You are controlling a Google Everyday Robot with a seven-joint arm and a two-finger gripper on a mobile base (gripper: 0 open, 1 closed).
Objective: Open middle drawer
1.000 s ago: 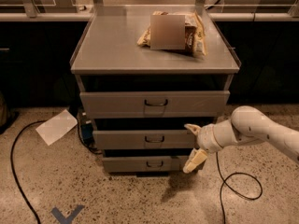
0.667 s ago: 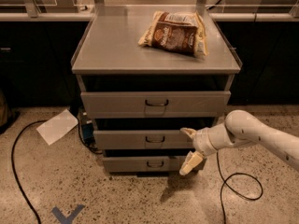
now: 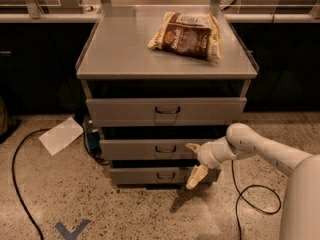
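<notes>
The middle drawer is a shallow grey metal drawer with a small dark wire handle, second of three in a grey cabinet. My gripper is open, its cream fingers spread one above the other, just right of that handle. The upper fingertip lies at the drawer front, and the lower one hangs over the lowest drawer. The white arm reaches in from the right. The taller top drawer sits above.
A brown snack bag lies on the cabinet top. A white paper and a black cable lie on the speckled floor at left. Another cable loops at right. A blue tape mark is in front.
My gripper has moved left along the drawer fronts, closer to the middle drawer's handle. The view has not shifted.
</notes>
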